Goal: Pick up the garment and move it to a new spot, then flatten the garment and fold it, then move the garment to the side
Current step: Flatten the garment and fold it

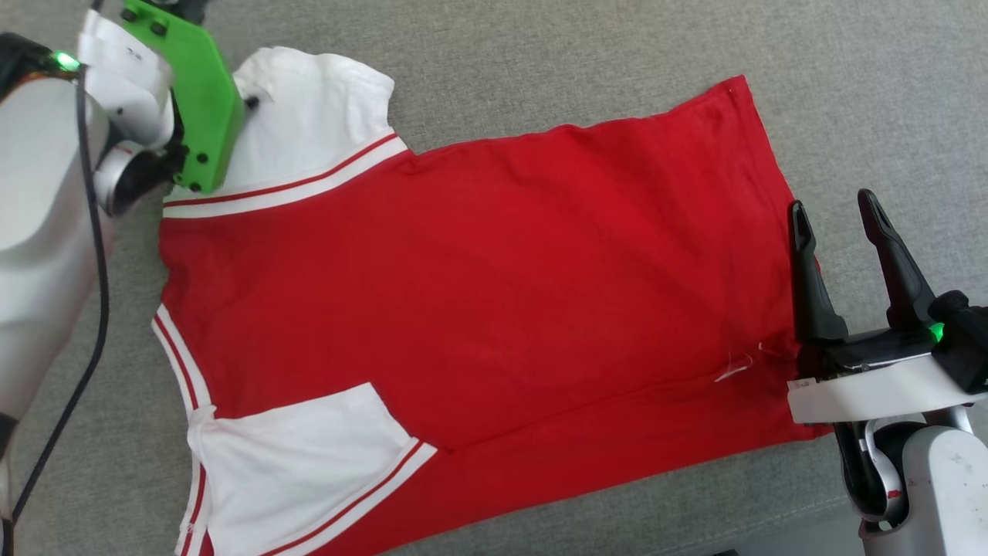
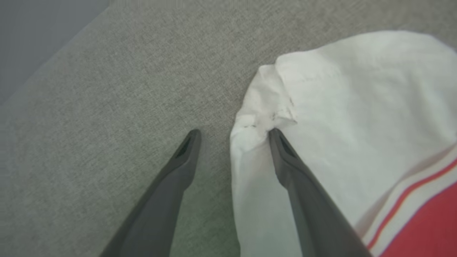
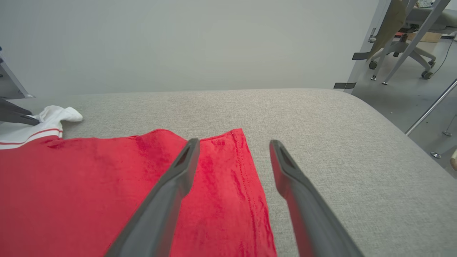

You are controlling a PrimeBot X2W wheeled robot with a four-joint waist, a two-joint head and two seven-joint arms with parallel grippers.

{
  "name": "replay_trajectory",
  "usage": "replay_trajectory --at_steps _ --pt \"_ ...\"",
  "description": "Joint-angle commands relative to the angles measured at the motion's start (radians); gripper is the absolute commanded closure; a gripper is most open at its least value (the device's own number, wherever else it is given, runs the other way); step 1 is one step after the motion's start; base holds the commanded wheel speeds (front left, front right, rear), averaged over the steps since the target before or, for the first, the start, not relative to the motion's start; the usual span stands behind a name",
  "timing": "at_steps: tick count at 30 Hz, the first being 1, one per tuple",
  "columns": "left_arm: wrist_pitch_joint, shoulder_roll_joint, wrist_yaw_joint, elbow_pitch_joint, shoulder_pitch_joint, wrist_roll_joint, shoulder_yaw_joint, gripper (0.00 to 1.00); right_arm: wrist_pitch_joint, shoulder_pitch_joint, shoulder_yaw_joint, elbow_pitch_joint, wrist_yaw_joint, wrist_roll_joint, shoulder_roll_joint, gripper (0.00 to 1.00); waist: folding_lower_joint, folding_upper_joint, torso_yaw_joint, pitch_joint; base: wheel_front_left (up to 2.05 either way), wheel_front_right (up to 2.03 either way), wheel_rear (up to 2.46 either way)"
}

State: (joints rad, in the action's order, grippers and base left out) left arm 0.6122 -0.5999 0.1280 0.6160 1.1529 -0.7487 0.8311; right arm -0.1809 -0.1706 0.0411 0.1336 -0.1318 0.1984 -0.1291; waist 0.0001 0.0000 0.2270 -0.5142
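Covering garment (image 1: 478,293) sleeve, green bracket (image 1: 194,86)

The garment (image 1: 478,293) runs off the head view's bottom edge at its near white sleeve (image 1: 301,455); the green wrist bracket (image 1: 197,100) covers part of the far sleeve (image 1: 316,116).
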Motion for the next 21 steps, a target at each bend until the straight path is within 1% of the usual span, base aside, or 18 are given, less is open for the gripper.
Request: replay_trajectory --at_steps 1,4,6,7,8,9,13,18,21 --pt "-0.02 -0.004 0.003 0.035 0.016 -0.002 0.001 0.0 -0.008 -0.017 0.002 -0.006 0.001 0.0 0.006 0.0 -0.0001 0.0 0.01 -0.015 0.0 0.0 0.0" --pt "-0.052 0.01 0.003 0.093 0.031 -0.002 0.001 0.0 -0.01 -0.021 0.004 -0.015 0.001 -0.001 0.003 0.0 -0.0001 0.0 0.01 -0.021 0.0 0.0 0.0" --pt "-0.042 0.024 0.003 0.12 0.029 -0.015 0.01 0.0 -0.011 -0.022 0.005 -0.021 0.001 -0.001 0.001 0.0 -0.0001 0.0 0.007 -0.02 0.0 0.0 0.0" --pt "-0.036 0.027 0.003 0.131 0.029 -0.026 0.016 0.24 -0.011 -0.023 0.006 -0.024 0.001 -0.002 0.001 0.0 -0.0001 0.0 0.006 -0.02 0.0 0.0 0.0" --pt "-0.031 0.03 0.003 0.138 0.027 -0.037 0.022 0.64 -0.012 -0.024 0.006 -0.026 0.001 -0.002 0.0 0.0 -0.0001 0.0 0.004 -0.02 0.0 0.0 0.0" --pt "-0.027 0.036 0.003 0.143 0.023 -0.054 0.027 1.0 -0.012 -0.025 0.006 -0.028 0.001 -0.002 -0.001 0.0 -0.0001 0.0 0.002 -0.018 0.0 0.0 0.0" --pt "-0.037 0.056 0.003 0.159 0.001 -0.124 0.026 1.0 -0.008 -0.028 0.009 -0.038 0.001 -0.006 -0.011 0.0 -0.0001 0.0 -0.01 0.001 0.0 0.0 0.0" --pt "-0.126 0.074 0.003 0.168 -0.017 -0.168 0.01 1.0 0.015 -0.028 0.0 -0.039 0.001 -0.008 -0.037 0.0 -0.0001 0.0 -0.027 0.051 0.0 0.0 0.0" --pt "-0.183 0.084 0.003 0.16 -0.033 -0.193 0.0 1.0 0.069 -0.023 0.001 -0.037 0.001 -0.005 -0.077 0.0 -0.0001 0.0 -0.044 0.089 0.0 0.0 0.0"
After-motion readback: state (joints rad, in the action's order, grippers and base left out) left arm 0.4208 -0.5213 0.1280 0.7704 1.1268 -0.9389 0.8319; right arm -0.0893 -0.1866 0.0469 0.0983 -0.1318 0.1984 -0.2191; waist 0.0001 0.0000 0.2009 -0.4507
